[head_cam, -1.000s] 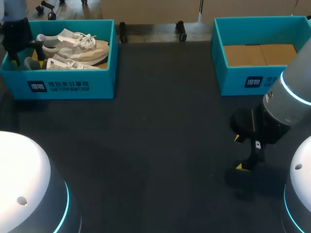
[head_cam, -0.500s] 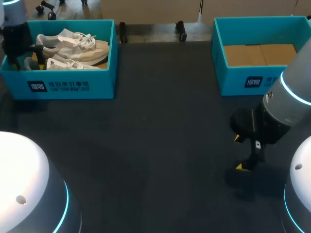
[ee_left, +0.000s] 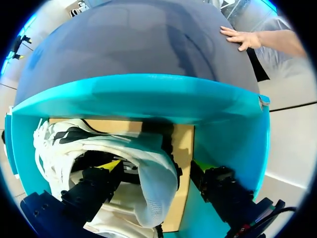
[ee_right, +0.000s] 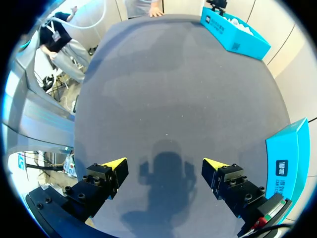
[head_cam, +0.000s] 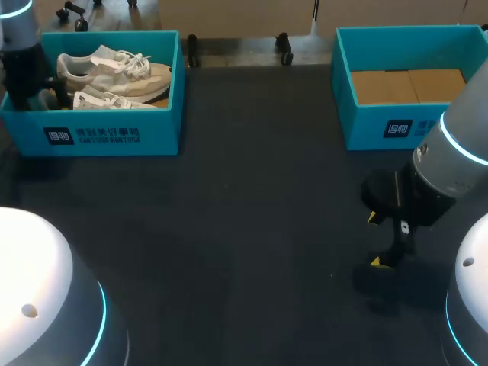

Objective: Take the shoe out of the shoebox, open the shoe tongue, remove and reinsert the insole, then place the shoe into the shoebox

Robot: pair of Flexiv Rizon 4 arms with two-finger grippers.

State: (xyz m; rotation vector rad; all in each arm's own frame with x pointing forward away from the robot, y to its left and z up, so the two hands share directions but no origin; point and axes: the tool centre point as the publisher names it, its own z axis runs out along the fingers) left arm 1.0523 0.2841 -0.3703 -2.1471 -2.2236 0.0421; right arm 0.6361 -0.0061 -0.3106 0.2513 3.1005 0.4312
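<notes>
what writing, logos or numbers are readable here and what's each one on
Left shoebox, front wall: white logo "得物" and lines of print including "CAN'T STOP", the rest too small to read.
Right shoebox, front wall: white logo "得物".
Shoes: no readable text.

The dark grey tabletop point(head_cam: 252, 229) has a plain, matte surface. A person's hand point(ee_left: 241, 37) lies flat on it at its left edge, palm down and fingers spread, with the bare forearm reaching out past that edge.
</notes>
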